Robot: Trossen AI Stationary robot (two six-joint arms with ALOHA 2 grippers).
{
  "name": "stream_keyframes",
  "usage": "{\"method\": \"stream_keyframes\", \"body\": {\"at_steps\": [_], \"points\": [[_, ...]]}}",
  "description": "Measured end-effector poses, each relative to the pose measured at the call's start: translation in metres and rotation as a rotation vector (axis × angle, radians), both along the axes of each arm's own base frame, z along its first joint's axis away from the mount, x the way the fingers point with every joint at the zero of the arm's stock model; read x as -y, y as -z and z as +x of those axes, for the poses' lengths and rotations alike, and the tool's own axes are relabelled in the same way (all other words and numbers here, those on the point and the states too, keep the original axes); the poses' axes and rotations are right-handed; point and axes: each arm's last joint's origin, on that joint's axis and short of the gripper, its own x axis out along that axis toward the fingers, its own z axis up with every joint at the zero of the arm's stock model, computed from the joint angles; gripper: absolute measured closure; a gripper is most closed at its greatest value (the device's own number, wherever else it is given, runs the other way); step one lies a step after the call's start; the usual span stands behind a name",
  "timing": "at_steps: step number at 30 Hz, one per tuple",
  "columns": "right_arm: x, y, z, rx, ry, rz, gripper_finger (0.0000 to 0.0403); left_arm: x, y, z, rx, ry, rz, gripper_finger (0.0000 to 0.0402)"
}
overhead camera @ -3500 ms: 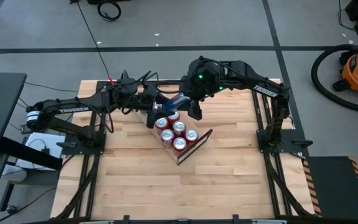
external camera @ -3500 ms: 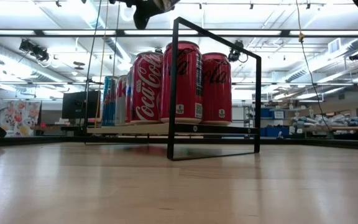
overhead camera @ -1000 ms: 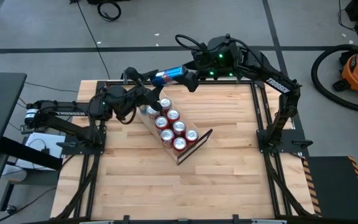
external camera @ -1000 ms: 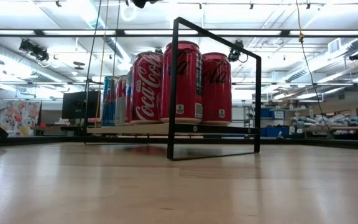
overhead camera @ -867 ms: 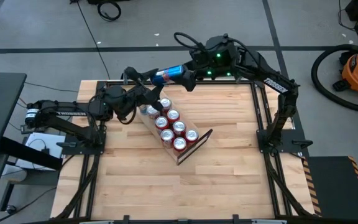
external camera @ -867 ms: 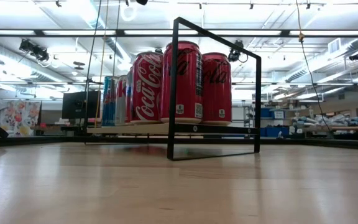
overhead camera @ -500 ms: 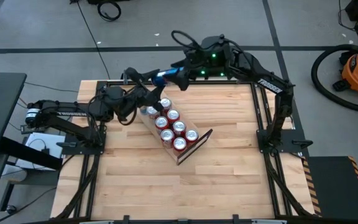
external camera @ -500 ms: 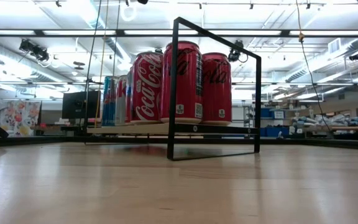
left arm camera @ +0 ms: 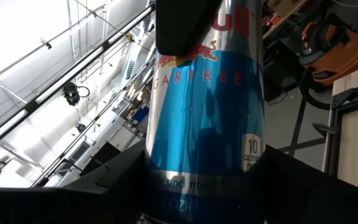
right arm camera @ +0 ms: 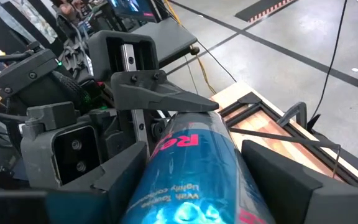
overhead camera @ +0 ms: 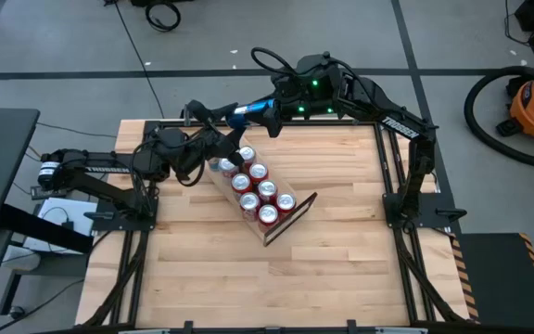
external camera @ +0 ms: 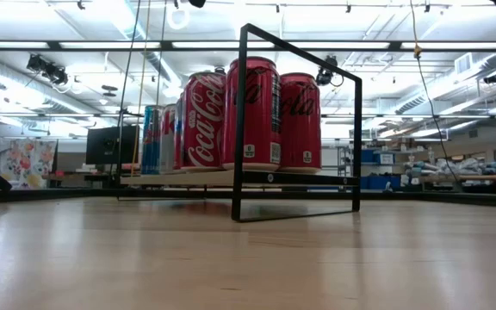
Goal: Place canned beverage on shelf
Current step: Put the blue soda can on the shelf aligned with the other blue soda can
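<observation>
A blue can (overhead camera: 247, 111) hangs above the worktop's (overhead camera: 341, 269) far edge, passed between two arms: the right gripper (overhead camera: 265, 118) has its jaws clenched on one end, the left gripper (overhead camera: 226, 122) grasping the other, so it can be turned upright for the shelf (overhead camera: 290, 214) nearby, beside the red cans (overhead camera: 265, 191)

Bright, even overhead light from ceiling strip lights (external camera: 420, 45). Soft sheen on table (external camera: 231, 267), near edge blurred. Faint shadows under shelf (external camera: 231, 180). Blue can (left arm camera: 207, 99) glossy, close, slightly soft. Skylight glare washes left wrist view.
</observation>
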Motion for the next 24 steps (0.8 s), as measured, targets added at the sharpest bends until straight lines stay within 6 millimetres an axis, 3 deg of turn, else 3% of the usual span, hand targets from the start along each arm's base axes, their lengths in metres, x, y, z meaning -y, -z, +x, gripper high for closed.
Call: {"method": "stream_keyframes", "body": {"at_steps": [9,18,24], "points": [[0.004,0.002,-0.003,-0.023,-0.020,0.019,0.0152,0.000,0.004,0.000,-0.030,-0.021,-0.025,0.0147],[0.005,-0.006,-0.014,-0.014,-0.032,0.030,0.0152,0.001,0.004,0.000,0.022,-0.027,-0.086,0.0081],[0.008,-0.003,-0.014,-0.030,-0.035,0.035,0.0152,0.002,0.005,-0.001,0.037,-0.041,-0.107,0.0060]]}}
